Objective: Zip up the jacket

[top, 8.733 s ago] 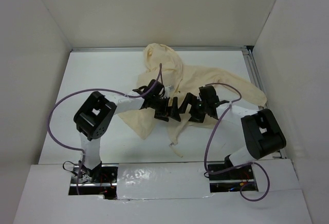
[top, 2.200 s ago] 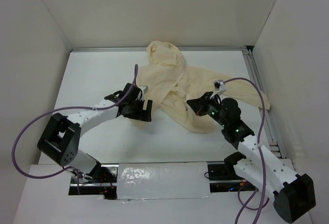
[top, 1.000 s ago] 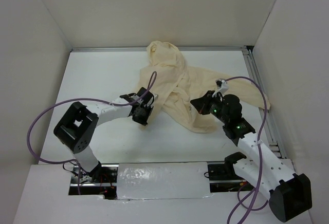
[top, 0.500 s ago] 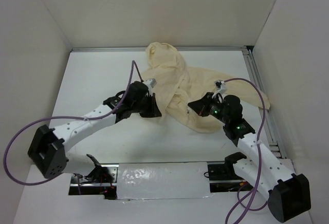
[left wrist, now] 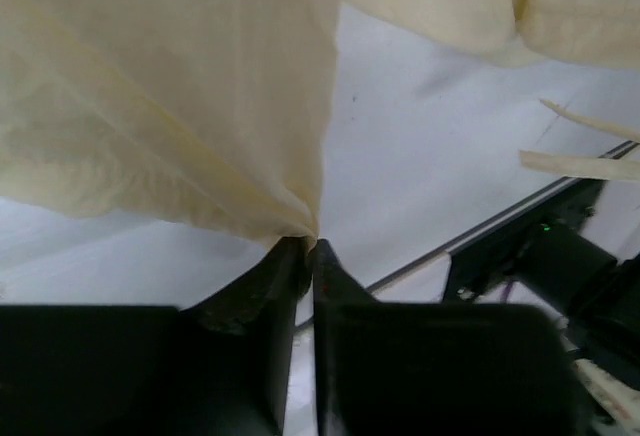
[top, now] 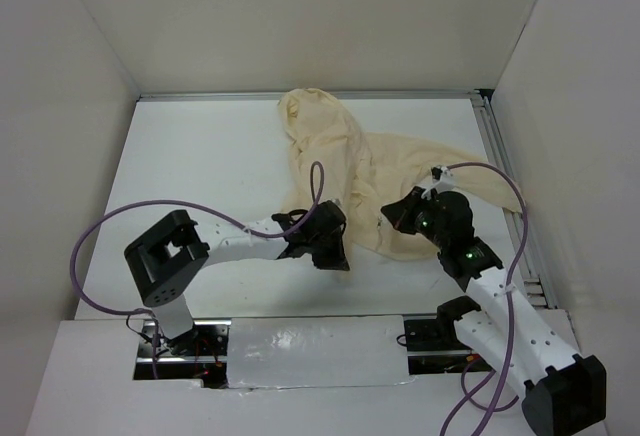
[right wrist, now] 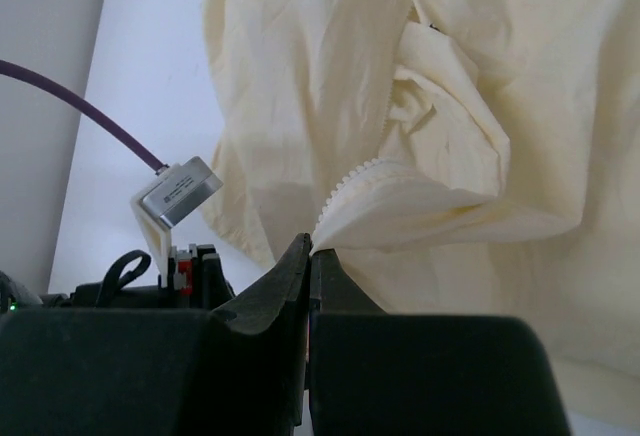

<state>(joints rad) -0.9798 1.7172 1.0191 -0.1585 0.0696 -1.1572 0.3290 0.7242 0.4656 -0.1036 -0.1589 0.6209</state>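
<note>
The left gripper (left wrist: 308, 246) is seen with its jaws pressed almost together on a gathered point of the pale cream-yellow soft fabric hooded jacket (left wrist: 180, 86). The cloth fans out from the fingertips toward the upper left of the wrist view. In the top view the left gripper (top: 336, 258) lies just below the frame's centre, at the garment's lower edge. The right gripper (right wrist: 308, 250) is closed tight on a fold of the same cloth, which is edged by a curved row of pale zipper teeth (right wrist: 345, 188) just above the tips. From above, the right gripper (top: 392, 214) is found right of centre. The jacket (top: 340, 151) is spread crumpled on the white table (top: 200, 156), from upper centre down to right of centre.
</note>
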